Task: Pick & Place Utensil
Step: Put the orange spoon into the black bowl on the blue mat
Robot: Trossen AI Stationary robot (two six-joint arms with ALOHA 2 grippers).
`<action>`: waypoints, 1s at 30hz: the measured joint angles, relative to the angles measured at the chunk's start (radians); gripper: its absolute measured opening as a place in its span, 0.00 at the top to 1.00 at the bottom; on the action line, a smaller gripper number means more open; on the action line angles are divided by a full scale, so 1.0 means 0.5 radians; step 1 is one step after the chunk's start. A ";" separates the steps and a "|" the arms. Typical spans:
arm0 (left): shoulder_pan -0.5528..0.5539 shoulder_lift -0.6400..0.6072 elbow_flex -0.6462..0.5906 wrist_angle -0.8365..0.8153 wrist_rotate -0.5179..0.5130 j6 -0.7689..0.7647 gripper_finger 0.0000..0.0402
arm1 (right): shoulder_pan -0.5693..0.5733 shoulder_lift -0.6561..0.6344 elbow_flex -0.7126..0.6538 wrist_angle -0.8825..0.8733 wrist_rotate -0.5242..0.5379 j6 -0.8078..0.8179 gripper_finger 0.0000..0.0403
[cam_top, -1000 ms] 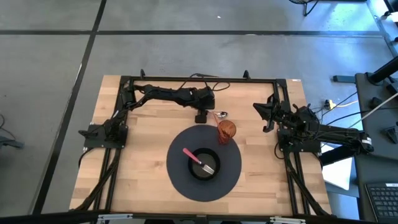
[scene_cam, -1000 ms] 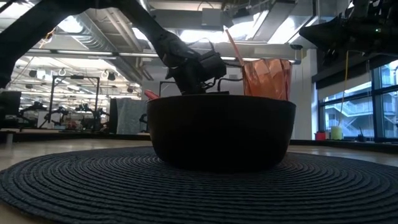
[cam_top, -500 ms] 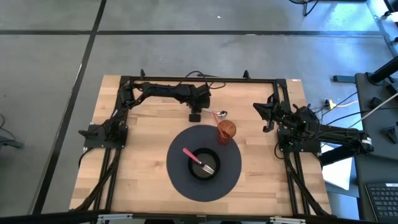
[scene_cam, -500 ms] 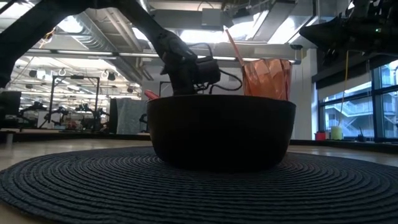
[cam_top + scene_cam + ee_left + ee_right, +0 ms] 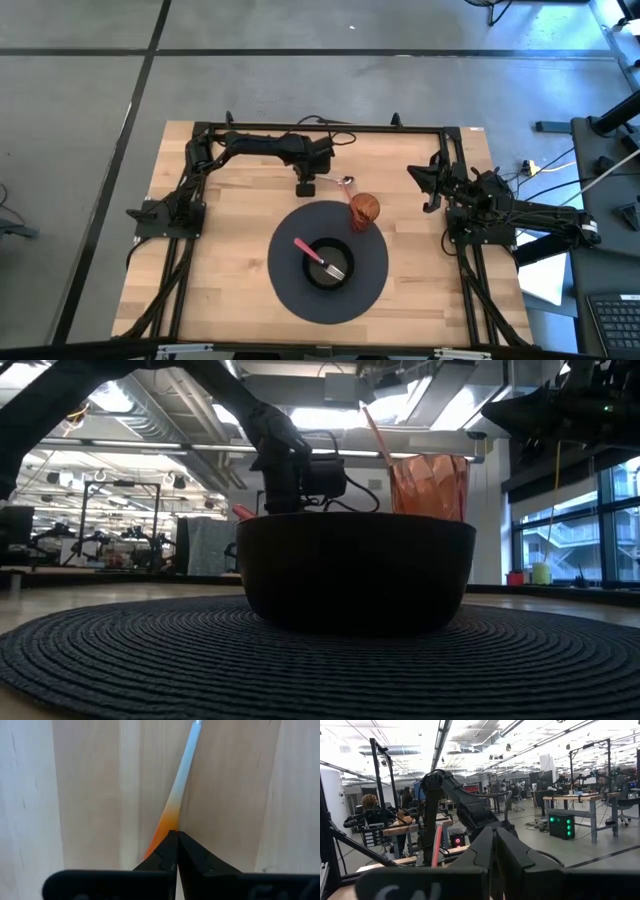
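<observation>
Finding: the left gripper has drawn back across the wooden table toward the left, away from the orange cup, and its fingers, which stood partly open a second ago, are now pressed together. The left wrist view shows the two dark fingertips meeting over the orange end of a spoon handle, which runs away from them along the table, shading from orange to pale blue. The handle seems to pass beneath the closed tips; whether it is truly pinched between them or only lies under them cannot be told from this view.

Location of the utensil: the spoon lies flat on the bare wood, its metal bowl just behind the orange cup and its handle reaching toward the left gripper. It is outside the round dark placemat. A pink-handled fork already rests in the black bowl at the middle of the mat.

Right gripper: parked at the right side of the table, well apart from the work, fingers together and holding nothing.

Assessment: the closing marks the grasp attempt on the spoon. The pick appears begun but not proven, since the spoon is not lifted. The grip sits at the very end of the handle, so slippage or swinging on the lift is a fair risk.
</observation>
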 joint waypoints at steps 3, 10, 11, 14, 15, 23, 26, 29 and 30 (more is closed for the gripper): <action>-0.005 -0.001 0.000 -0.079 0.004 -0.073 1.00 | 0.000 0.001 0.001 0.000 -0.002 0.012 0.94; 0.013 -0.003 0.002 -0.211 0.044 -0.244 1.00 | 0.000 0.000 0.000 0.000 -0.022 0.051 0.94; 0.013 -0.004 0.002 -0.227 0.043 -0.244 1.00 | 0.000 0.001 0.001 0.000 -0.023 0.054 0.94; 0.011 -0.004 0.002 -0.231 0.030 -0.186 0.99 | 0.000 0.001 0.001 0.000 -0.023 0.057 0.94; 0.012 -0.010 0.002 -0.222 0.030 -0.160 0.99 | 0.000 0.001 0.001 0.000 -0.023 0.058 0.94; -0.016 -0.150 -0.013 -0.202 0.154 -0.007 0.98 | 0.000 0.000 0.000 0.001 -0.022 0.057 0.94; -0.052 -0.225 0.001 -0.049 0.140 0.111 0.97 | 0.000 0.001 0.000 0.002 -0.021 0.055 0.94; -0.063 -0.256 0.002 0.050 -0.002 0.229 0.96 | 0.000 0.000 0.000 0.002 -0.021 0.056 0.94; -0.067 -0.255 0.002 0.074 -0.052 0.237 0.96 | 0.000 0.001 0.000 0.002 -0.021 0.055 0.94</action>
